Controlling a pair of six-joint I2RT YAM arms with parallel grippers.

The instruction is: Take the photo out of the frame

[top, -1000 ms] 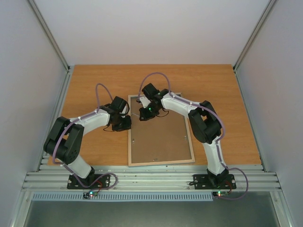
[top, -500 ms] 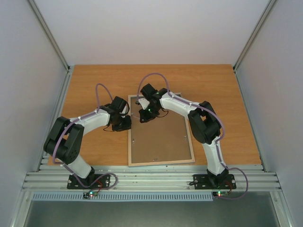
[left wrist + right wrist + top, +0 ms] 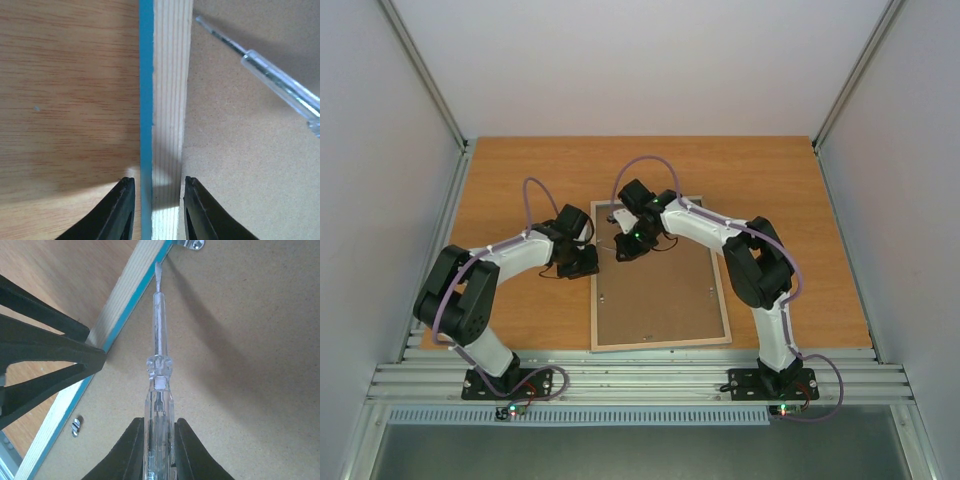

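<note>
Currently the frame (image 3: 660,344) lies face-down on the wooden table (image 3: 520,170), roughly centre, between the two arms, long side running away from the bases. From the back it shows a pale, straight-grained wood rail w/ a thin turquoise stripe along its outer edge (image 3: 167,100). A flat brown backing board (image 3: 660,290) fills the opening, matte and speckled like fibreboard. Small metal tabs sit on the board: one clip by the left rail (image 3: 76,426), another further along it. Photo itself isn't visible, since only the back side is up.

Left gripper (image 3: 588,266) sits at the frame's left rail, toward the far end. In the left wrist view its black fingers (image 3: 125,210) straddle that rail, one over the table side, the other over the board side. They're only partly apart, w/ a slim gap on each side, so nothing is gripped.

Right gripper (image 3: 628,245) is over the board near the far-left corner. Its fingers are clamped on the clear plastic handle of a screwdriver (image 3: 158,340). The shaft points left and its flat tip sits at the rail's inner edge, just beside a clip. Can't tell if the tip actually touches the wood.
</note>
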